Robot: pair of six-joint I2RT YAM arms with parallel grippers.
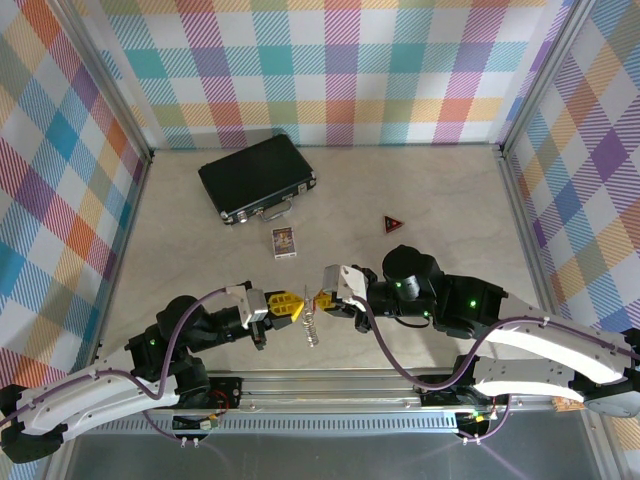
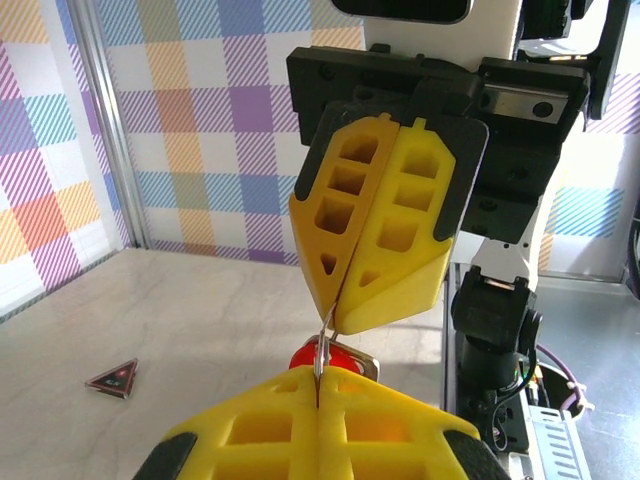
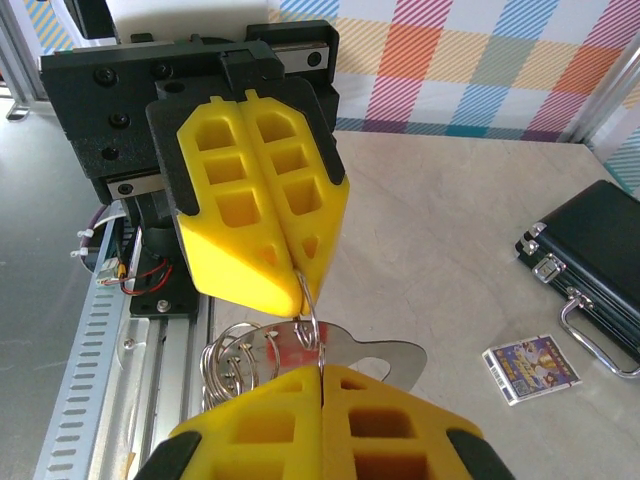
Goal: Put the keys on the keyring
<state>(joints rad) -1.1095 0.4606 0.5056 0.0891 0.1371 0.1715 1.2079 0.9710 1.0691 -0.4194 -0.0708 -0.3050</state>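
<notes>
My left gripper [image 1: 291, 306] and right gripper [image 1: 323, 297] meet tip to tip high over the near middle of the table. Both are shut on the keyring [image 3: 313, 310], a thin silvery loop that runs from one pair of yellow fingers to the other. Several small silvery rings [image 3: 232, 356] bunch at its side and dangle below the tips [image 1: 312, 330]. The keys [image 3: 395, 355], flat silvery metal with a red tag [image 2: 305, 356], hang just under the pinch. In the left wrist view my left gripper [image 2: 320, 378] clamps the wire under the right gripper [image 2: 335, 320].
A black case [image 1: 257, 177] with a metal handle lies at the back left. A small card box [image 1: 284, 242] sits in front of it. A dark red triangular piece [image 1: 394, 224] lies to the right. The metal rail [image 1: 330, 385] runs along the near edge.
</notes>
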